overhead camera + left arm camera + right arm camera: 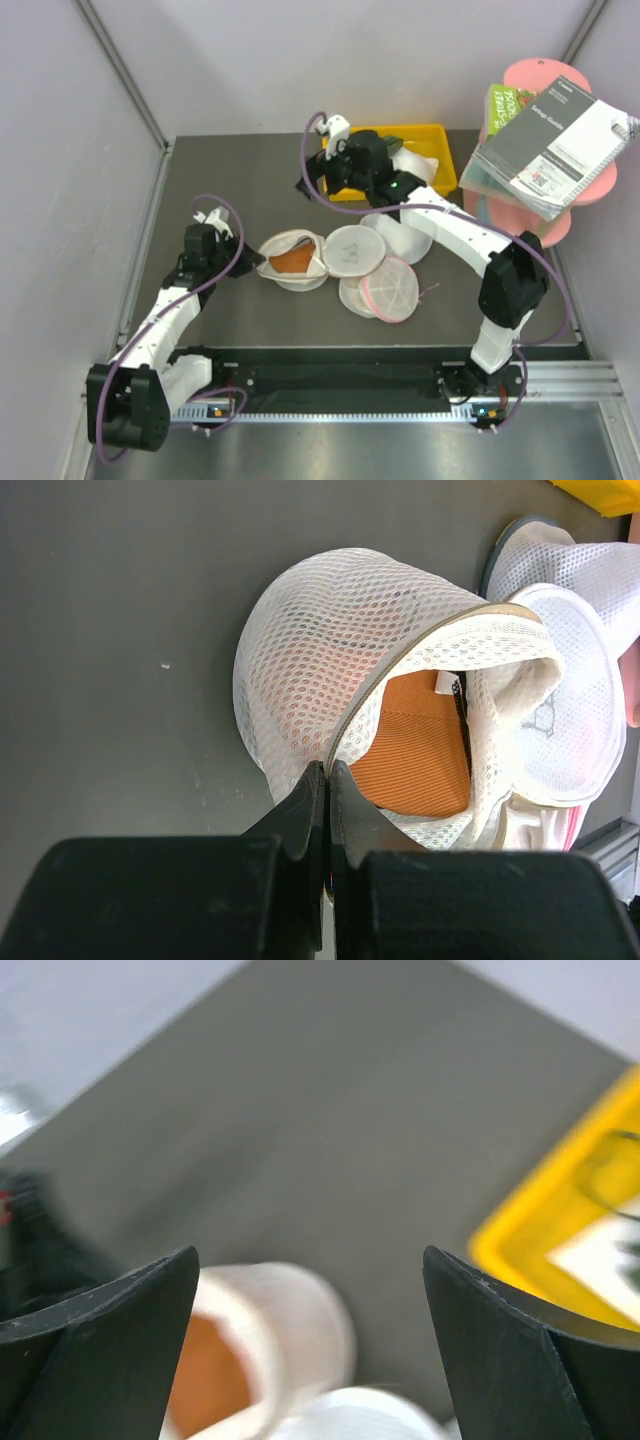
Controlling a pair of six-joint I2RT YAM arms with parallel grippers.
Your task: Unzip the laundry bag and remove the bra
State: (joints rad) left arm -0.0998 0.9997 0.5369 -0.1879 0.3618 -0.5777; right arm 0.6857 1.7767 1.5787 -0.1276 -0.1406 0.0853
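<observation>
Mesh bags (390,290) beside laundry bag (275,247)

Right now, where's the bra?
Top view, left of centre: the orange bra sits inside the opened laundry bag, beside the left pincer, which is shut on the bag's rim.

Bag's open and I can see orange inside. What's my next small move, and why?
Probably lower the right end effector to the mouth of the laundry bag, onto the orange bra. Its jaws are open and empty, the left end effector pinches the rim, and the bra lies exposed.
</observation>
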